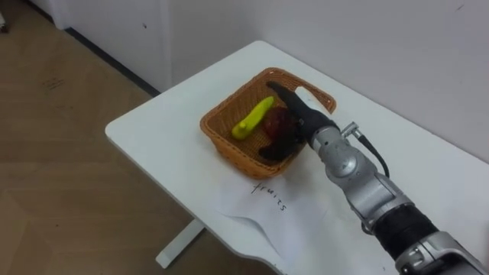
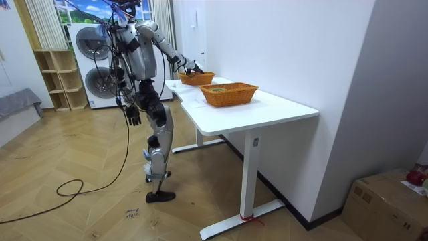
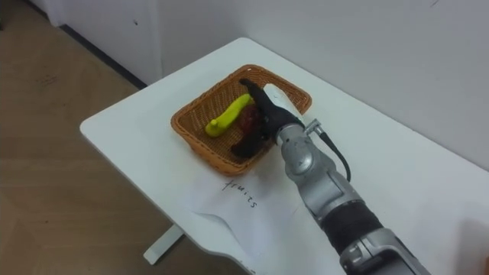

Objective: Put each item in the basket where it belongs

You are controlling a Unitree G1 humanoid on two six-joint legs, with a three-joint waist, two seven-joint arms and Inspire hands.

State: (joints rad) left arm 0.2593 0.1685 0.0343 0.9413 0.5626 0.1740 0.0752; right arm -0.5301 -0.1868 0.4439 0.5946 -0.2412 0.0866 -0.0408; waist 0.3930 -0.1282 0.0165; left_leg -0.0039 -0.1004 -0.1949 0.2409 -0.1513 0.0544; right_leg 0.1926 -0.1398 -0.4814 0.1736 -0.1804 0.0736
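In the basket (image 1: 221,143), the red fruit (image 1: 276,120) lies between the open, spread fingers of the right hand (image 1: 302,127), beside 1 banana (image 1: 254,118).

A white paper (image 1: 256,218) lies on the bench (image 1: 145,130), touching the front of the basket (image 1: 221,139). It bears the handwritten word "fruits" in dark ink, its letters running slantwise.

Right hand (image 3: 265,119) at wicker basket (image 3: 191,132)
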